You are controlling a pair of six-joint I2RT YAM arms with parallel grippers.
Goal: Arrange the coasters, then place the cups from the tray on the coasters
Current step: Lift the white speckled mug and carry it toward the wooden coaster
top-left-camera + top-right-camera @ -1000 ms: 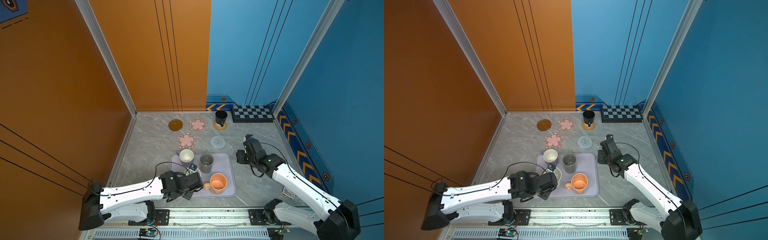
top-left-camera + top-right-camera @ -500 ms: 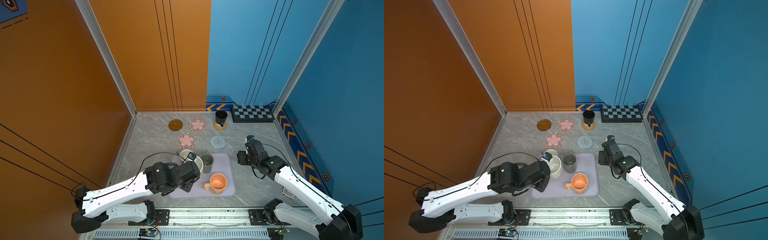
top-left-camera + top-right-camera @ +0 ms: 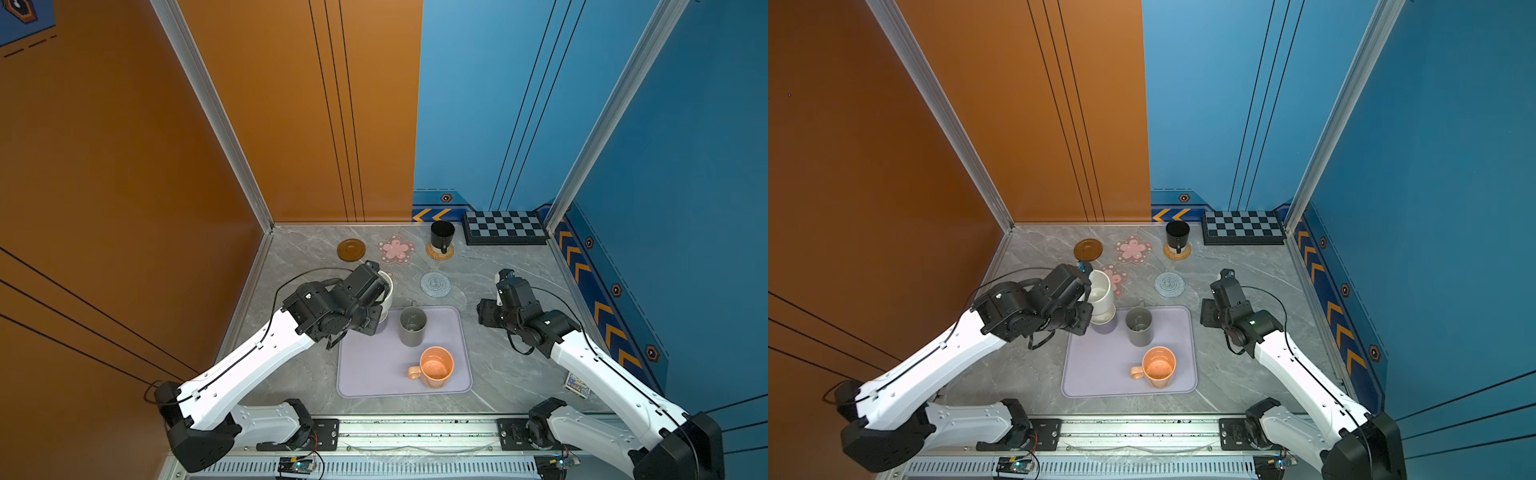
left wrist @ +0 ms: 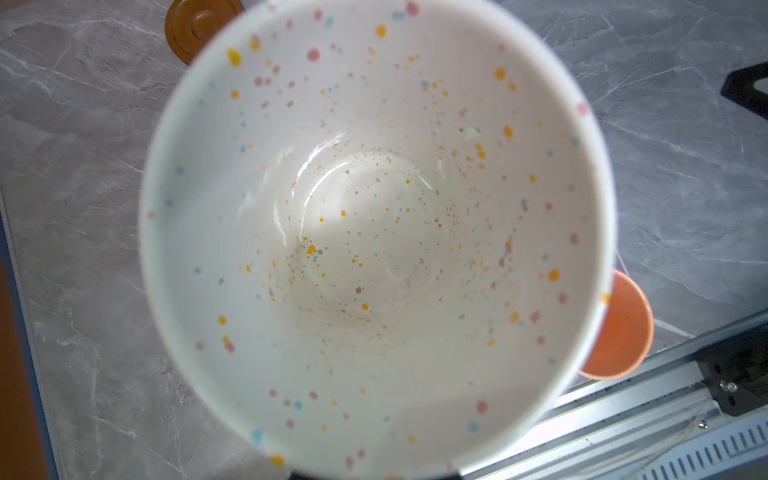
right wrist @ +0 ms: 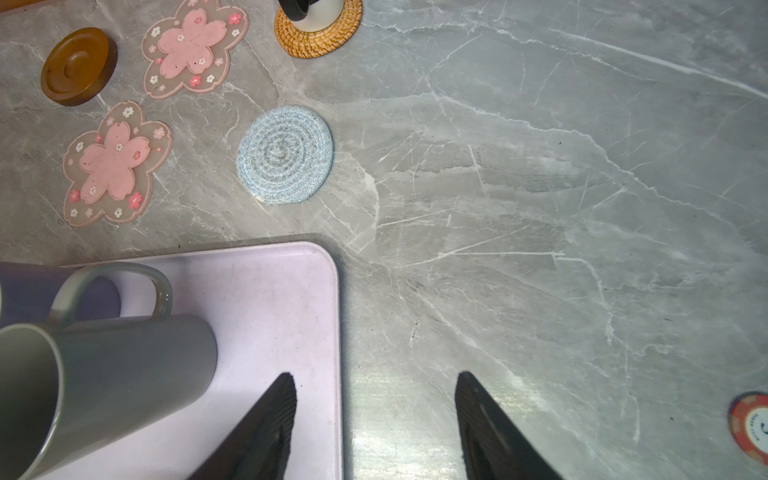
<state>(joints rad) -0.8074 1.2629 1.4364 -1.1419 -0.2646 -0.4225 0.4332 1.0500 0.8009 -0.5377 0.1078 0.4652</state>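
Clamped in left jaws: speckled mug [image 3: 1100,293] above tray's [image 3: 1100,374] far-left corner, lavender mug [image 5: 20,291] beneath, grey mug [image 3: 1139,330] beside; right jaws apart.

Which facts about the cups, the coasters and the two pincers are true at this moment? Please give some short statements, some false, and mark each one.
1. The black cup stands on the tan rattan coaster. True.
2. The orange cup stands on the grey-blue woven coaster. False: it stands on the tray, and that coaster is bare.
3. The left pincer holds the white speckled cup. True.
4. The right pincer is shut on the grey cup. False: it is open and empty; the grey cup stands on the tray.
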